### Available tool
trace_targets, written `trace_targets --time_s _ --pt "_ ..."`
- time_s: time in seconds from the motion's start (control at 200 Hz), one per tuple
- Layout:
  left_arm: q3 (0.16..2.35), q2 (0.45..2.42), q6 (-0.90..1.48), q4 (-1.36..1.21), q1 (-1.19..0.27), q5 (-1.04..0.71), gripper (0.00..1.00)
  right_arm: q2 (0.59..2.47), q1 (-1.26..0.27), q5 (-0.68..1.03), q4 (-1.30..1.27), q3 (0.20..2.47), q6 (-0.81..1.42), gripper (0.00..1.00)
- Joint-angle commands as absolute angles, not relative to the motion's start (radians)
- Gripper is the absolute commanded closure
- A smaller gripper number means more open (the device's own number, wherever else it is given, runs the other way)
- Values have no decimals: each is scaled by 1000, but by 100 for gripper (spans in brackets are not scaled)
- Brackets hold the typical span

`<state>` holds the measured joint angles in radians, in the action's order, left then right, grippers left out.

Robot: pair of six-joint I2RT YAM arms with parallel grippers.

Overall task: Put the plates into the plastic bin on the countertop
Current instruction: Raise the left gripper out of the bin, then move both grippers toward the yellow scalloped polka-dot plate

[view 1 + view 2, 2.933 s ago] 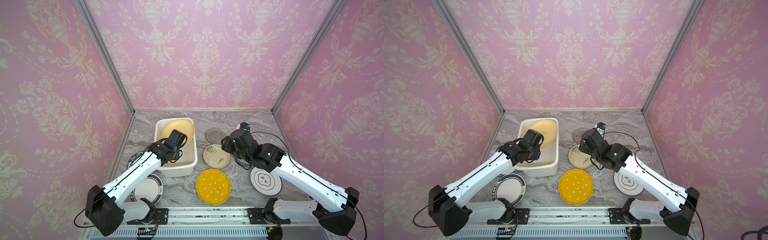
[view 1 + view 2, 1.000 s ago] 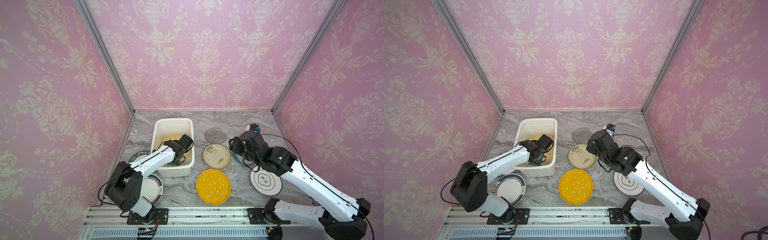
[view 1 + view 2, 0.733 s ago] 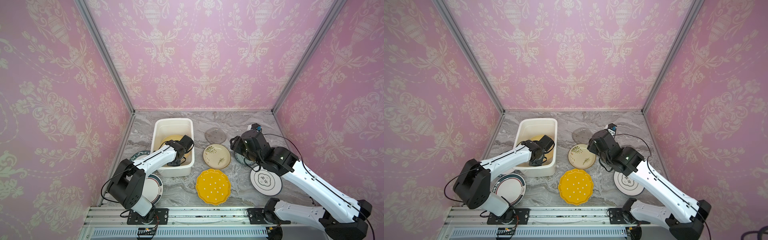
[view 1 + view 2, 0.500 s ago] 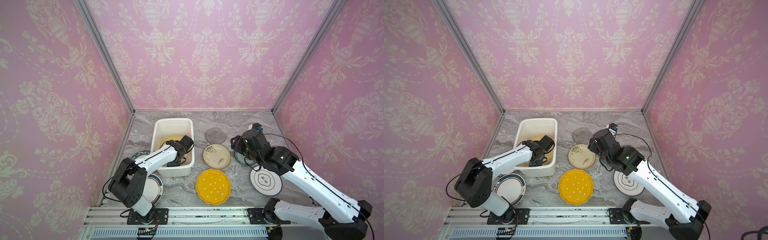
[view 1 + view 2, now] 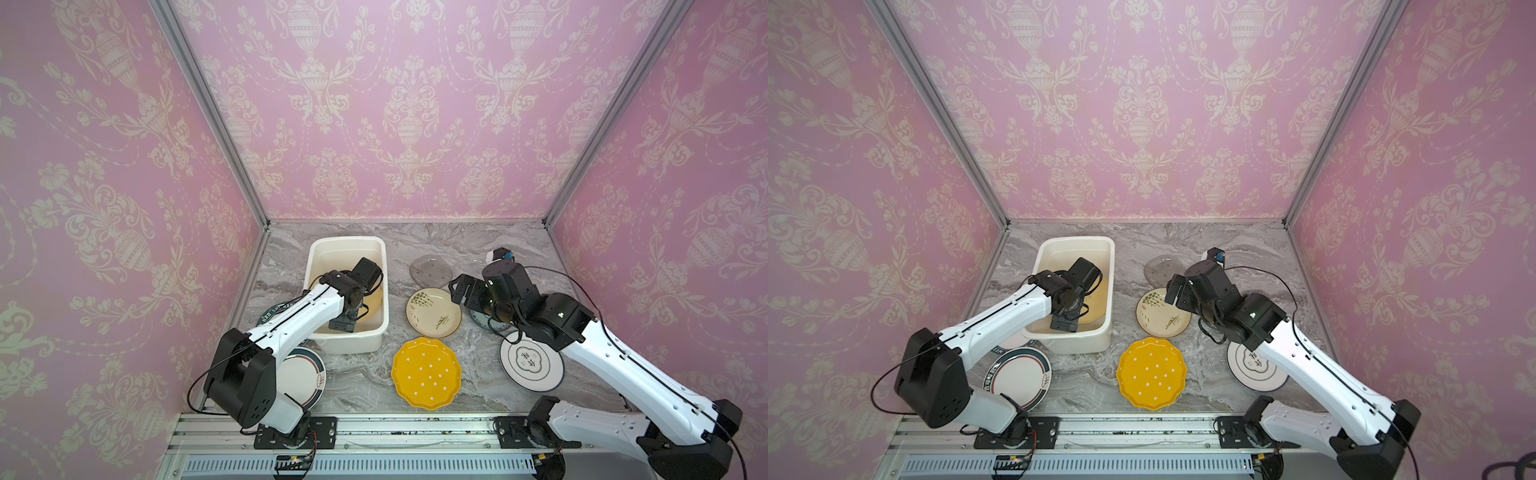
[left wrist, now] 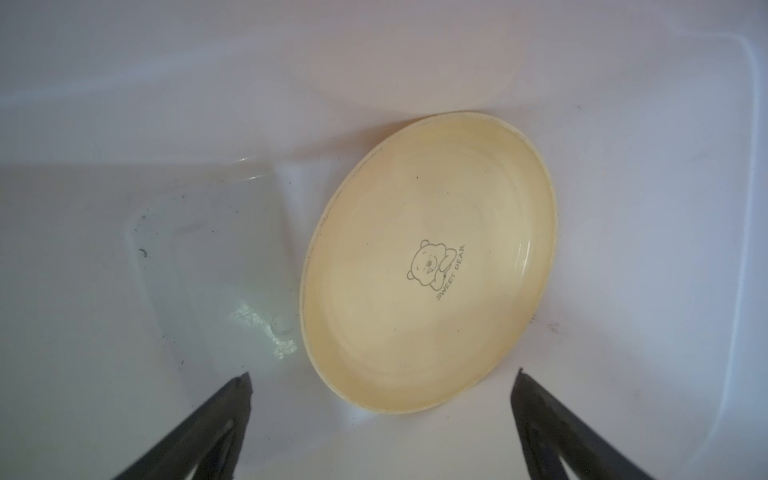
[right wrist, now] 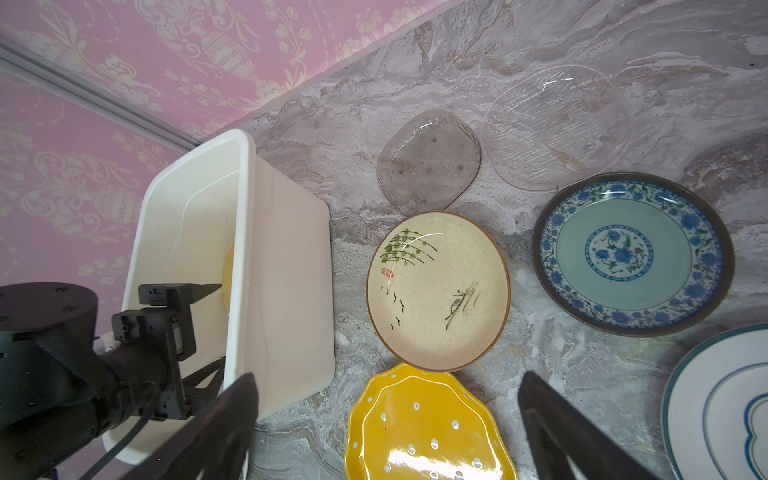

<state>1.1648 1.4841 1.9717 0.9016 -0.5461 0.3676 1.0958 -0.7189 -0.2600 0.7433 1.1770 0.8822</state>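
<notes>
1 pale plate (image 6: 428, 266) in bin (image 5: 345, 240), rim at wall | L pincer (image 6: 382, 374) spread wide, empty | R pincer (image 7: 387, 375) spread wide, empty

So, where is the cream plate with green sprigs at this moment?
In both top views the cream plate lies on the countertop, right of the plastic bin, between the grey glass plate behind and the dotted yellow plate in front.

pale yellow plate (image 6: 428, 266) now out of the left fingers (image 6: 195, 440), low inside the plastic bin (image 5: 345, 239)
</notes>
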Motion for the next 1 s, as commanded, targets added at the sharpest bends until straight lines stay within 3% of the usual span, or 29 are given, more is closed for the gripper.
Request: trace_targets --time_s 0.0,0.155,0.38,0.495,0.635,0.836,0.996 --pt "1204 1447 1886 1015 -539 347 1 1120 -705 -190 770 1134 846 0" --pt "1261 1413 1759 1056 -541 365 1 1132 -694 -90 772 1095 813 0" --pt "1369 1336 1275 971 -541 387 1 1105 -690 64 782 985 751 4" --pt "1414 1260 957 954 -549 299 1 1053 -682 125 757 904 750 6" --pt "1453 1144 711 1071 -563 70 1 999 -655 213 710 810 774 6" --pt "1373 958 759 1246 -616 -219 2 987 -612 309 640 718 790 4" --pt "1226 849 929 1195 -768 -238 3 1017 -594 355 596 670 775 4"
